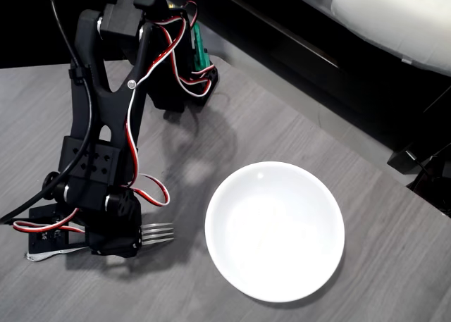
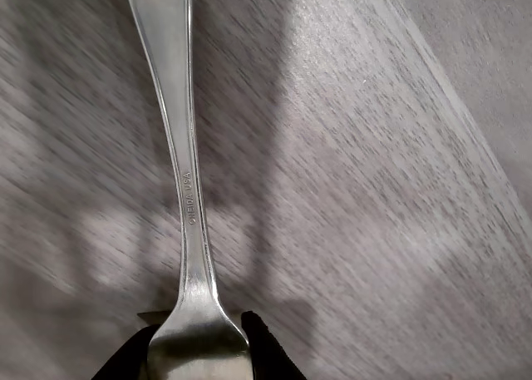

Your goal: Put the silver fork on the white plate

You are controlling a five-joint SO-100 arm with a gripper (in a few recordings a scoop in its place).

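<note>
— Grey wood-grain desk (image 1: 296,125), dark room beyond its far edge. Where is the silver fork (image 1: 156,233)?
— Near the desk's front-left corner in the overhead view, tines pointing toward the white plate (image 1: 275,230), a little apart from its rim.
— And the end effector (image 1: 113,241)?
— Down over the fork. In the wrist view its black fingers (image 2: 264,347) sit on either side of the neck just behind the tines, clamped on it.
— The plate?
— Near the front edge, bare.
</note>
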